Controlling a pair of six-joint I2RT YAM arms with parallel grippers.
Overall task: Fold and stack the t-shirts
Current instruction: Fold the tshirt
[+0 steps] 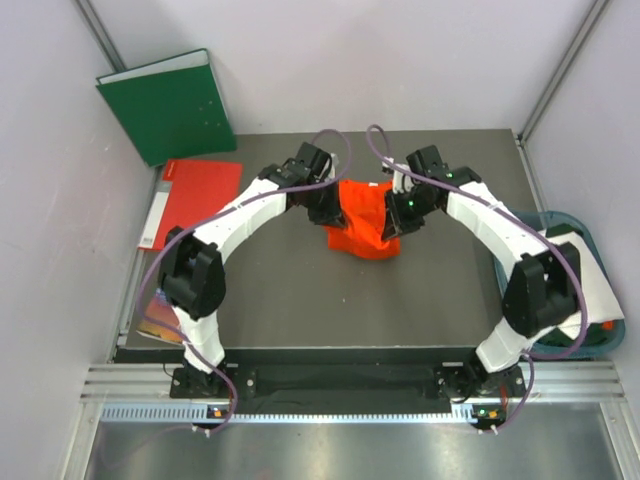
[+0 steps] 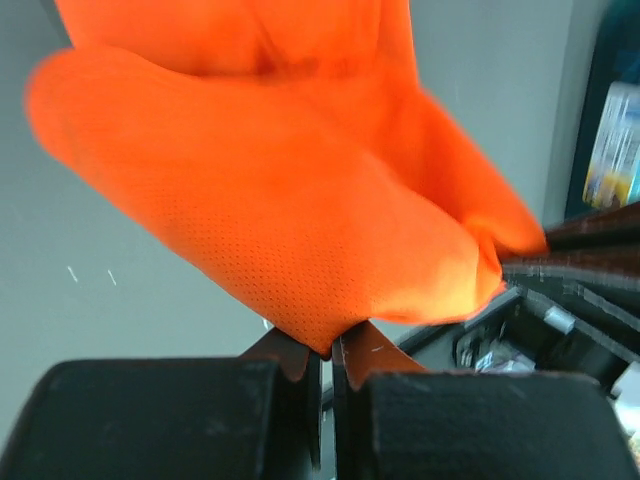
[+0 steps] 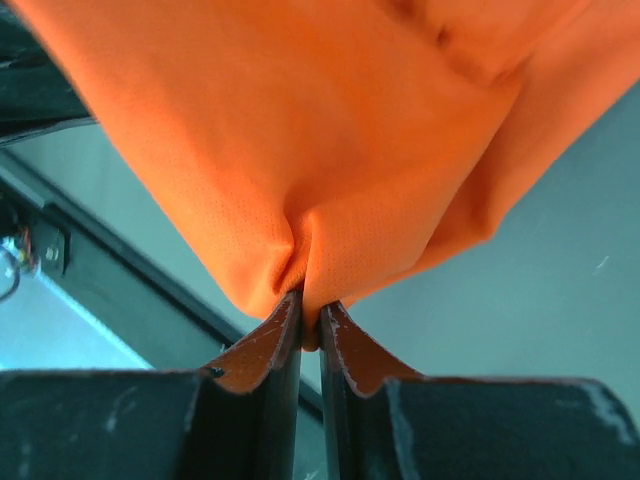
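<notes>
One shirt in hand: the orange t-shirt [image 1: 362, 225] hangs bunched over the middle of the bench [image 1: 300, 300], toward its far edge, unfolded.
Left grip: the left fingers [image 2: 292, 352] are clenched on a pinch of its cloth.
Right grip: the right fingers [image 3: 272, 335] are clenched on another pinch.
Done: nothing folded or stacked, by my judgement.
Left to do: spread, fold, repeat with the second shirt, stack.
Second shirt: what looks to be the white t-shirt [image 1: 590, 265] lies across a teal basket [image 1: 600, 345] off the bench's right edge.
Hard to tell: whether the orange hem touches the bench; which part of the shirt each pinch holds; the basket's contents behind the right arm.
Left side: green binder [image 1: 170, 100] and red folder [image 1: 200, 195], well apart from the shirts.
</notes>
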